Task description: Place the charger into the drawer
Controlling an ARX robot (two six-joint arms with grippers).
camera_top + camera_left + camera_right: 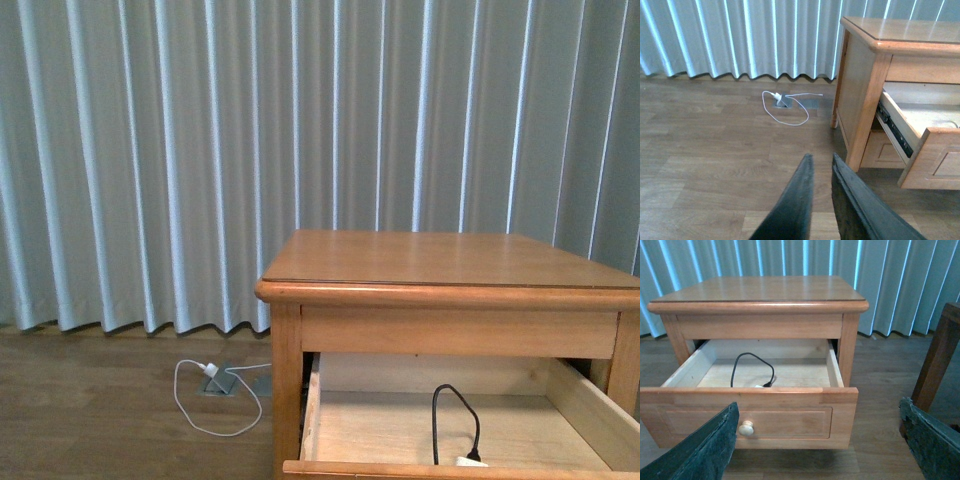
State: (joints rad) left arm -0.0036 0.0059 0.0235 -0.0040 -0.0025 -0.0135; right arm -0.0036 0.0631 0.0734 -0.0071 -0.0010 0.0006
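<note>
**Charger in the open drawer (790, 415), both arms clear of it.**
Right gripper (817, 405) spread wide and empty before the drawer front. Left gripper (821, 157) has its fingers nearly together on nothing, over bare floor. The charger (759, 386) lies against the drawer's front wall, at 5 o'clock in the front view, with its cable looping upward. Risk: on closing, the raised loop may snag under the nightstand (760, 290) rail, and an off-centre push could skew the drawer.

One nightstand (440, 260) fills the right of the front view. It has one drawer (785, 412) with one round knob (746, 428). One charger (470, 461) shows at the lower edge. At the lower left are one white plug (210, 370) with one white cable and one floor socket (218, 384). One curtain (200, 150) spans the top. There are two grippers: left gripper (821, 157), right gripper (818, 405).
</note>
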